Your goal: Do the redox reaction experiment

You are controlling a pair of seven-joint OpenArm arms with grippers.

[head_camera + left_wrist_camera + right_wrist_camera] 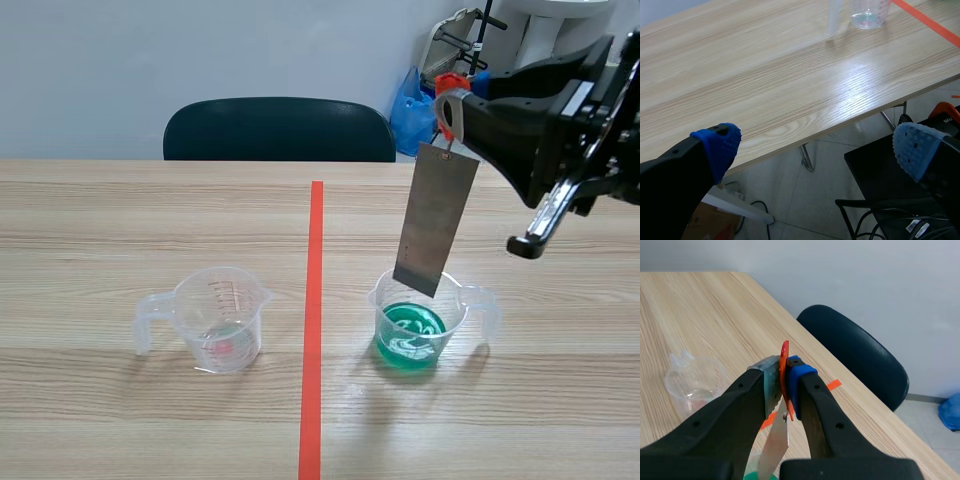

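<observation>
Metal strip [436,220]: a thin, flat, dull grey rectangle, long and narrow. It hangs almost upright with a slight tilt, its top end at the right claw.
Where the strip is: in the air over the green cup [455,312]. Its lower edge is about level with the cup's rim and clear of the green liquid [410,335].
Right claw [450,108]: raised at the far right of the table. Its two fingers are pinched tight on an orange-red clip [452,84] from which the strip hangs.
Green cup: clear plastic with a handle and spout, standing just right of the tape line [314,320]. The liquid sits low in it.
Clear cup [218,320]: the same kind, with red measuring marks. It stands left of the tape line, well apart from the green cup, with a little pale liquid at its bottom.
Left claw [815,145]: spread wide, its blue fingertips [720,142] far apart. It hangs past the table [765,85] edge, over the floor.
Scene view only: the strip's full length and both cups together.
Right wrist view and scene view: the grip itself, with the clip squeezed between the pads and the strip's top below it.
Left wrist view only: the left claw, with the clear cup far ahead of it.
Behind the table: a dark chair [280,130].
</observation>
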